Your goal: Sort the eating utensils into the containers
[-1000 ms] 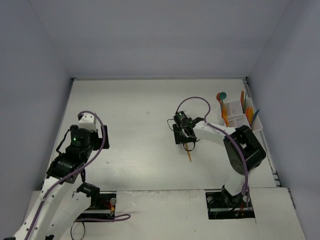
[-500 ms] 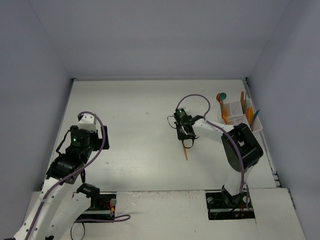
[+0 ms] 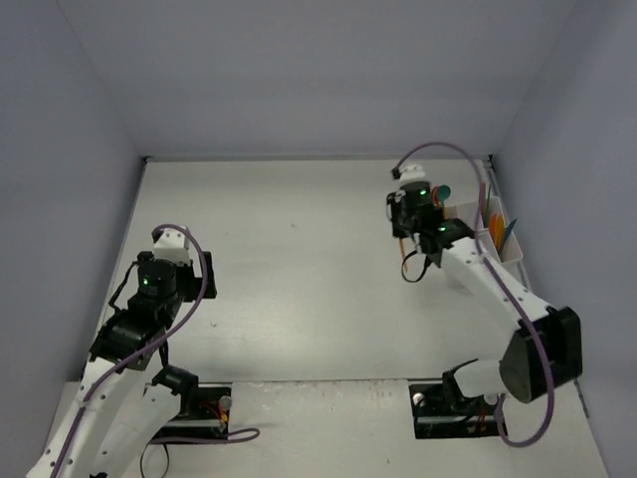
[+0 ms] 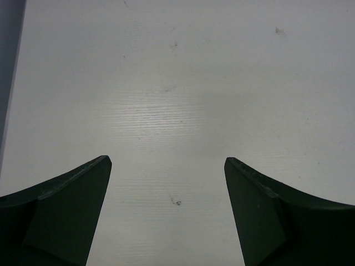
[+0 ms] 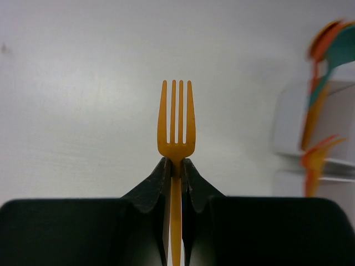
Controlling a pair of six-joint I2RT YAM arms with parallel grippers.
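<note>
My right gripper (image 5: 176, 162) is shut on the neck of an orange plastic fork (image 5: 176, 119). The tines stick out past the fingertips and the handle runs back between the jaws. In the top view this gripper (image 3: 400, 227) is held above the table just left of the white organizer (image 3: 480, 237), with the fork's handle (image 3: 403, 261) hanging below it. The organizer holds several orange and teal utensils upright (image 3: 441, 191). It also shows blurred at the right edge of the right wrist view (image 5: 327, 119). My left gripper (image 4: 168, 166) is open and empty over bare table at the left (image 3: 199, 271).
Grey walls close in the white table on the left, back and right. The organizer stands against the right wall near the back corner. A purple cable (image 3: 438, 149) loops above the right wrist.
My right arm has carried the fork up and away from the table's middle, to the far right beside the organizer. The left arm has barely moved.
</note>
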